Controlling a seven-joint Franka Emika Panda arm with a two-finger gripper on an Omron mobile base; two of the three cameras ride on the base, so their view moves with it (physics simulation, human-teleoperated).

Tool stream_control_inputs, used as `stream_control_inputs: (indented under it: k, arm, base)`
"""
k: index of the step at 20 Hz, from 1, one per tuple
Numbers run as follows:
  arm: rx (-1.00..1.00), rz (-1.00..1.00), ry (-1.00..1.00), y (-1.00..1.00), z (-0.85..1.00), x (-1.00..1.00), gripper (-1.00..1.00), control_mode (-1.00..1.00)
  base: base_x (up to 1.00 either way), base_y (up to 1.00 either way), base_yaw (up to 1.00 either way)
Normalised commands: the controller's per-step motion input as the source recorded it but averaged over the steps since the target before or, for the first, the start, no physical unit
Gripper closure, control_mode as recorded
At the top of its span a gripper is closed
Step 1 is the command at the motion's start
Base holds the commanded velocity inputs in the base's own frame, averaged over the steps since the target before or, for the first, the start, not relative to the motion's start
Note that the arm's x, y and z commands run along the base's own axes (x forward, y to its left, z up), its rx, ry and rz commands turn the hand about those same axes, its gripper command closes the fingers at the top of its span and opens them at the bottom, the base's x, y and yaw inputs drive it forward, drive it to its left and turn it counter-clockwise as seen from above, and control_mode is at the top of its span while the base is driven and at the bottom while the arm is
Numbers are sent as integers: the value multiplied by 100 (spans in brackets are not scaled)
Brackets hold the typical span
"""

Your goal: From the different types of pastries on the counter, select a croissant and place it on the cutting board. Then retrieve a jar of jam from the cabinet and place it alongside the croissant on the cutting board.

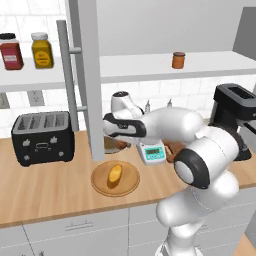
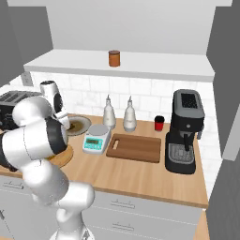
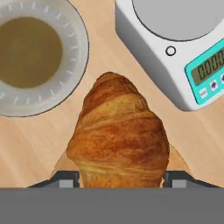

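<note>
Left base view: the loaf [image 1: 115, 174] sits on the round plate [image 1: 115, 178], left of the scale [image 1: 152, 153].

Right base view: the cutting board [image 2: 134, 147] lies just right of the scale [image 2: 96, 139]; the jar [image 2: 114, 58] stands on the shelf above.

Hand view: the croissant [image 3: 119, 137] is held up above the tabletop [image 3: 26, 140] near the scale [image 3: 175, 48], long axis running away from the claw [image 3: 119, 178], whose fingertips [image 3: 65, 178] flank its near end.

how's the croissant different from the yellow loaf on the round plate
The croissant is dark orange-brown and glossy with layered ridges; the loaf is paler golden-yellow and smooth. The croissant tapers to a point, while the loaf is a blunt oval. The croissant sits between the gripper's fingertips over the counter, near the scale; the loaf lies on the round wooden plate. Both are small pastries.
</note>
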Motion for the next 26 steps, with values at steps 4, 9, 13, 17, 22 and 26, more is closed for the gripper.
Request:
stream_control_inputs:
  k: [4, 9, 13, 17, 22, 26]
  arm:
    - [0, 0, 18, -56, 31, -88, 100, -100]
    - [0, 0, 8, -40, 28, -69, 100, -100]
    - [0, 0, 0, -2, -8, -61, 100, -100]
    - [0, 2, -12, -9, -3, -45, 100, -100]
    - [-2, 20, -17, -45, 30, -42, 100, -100]
    - [0, 26, -4, -44, 25, -13, 100, -100]
  base:
    - [0, 0, 0]
    - [0, 0, 0]
    - [0, 0, 0]
    - [0, 0, 0]
    - [0, 0, 0]
    - [0, 0, 0]
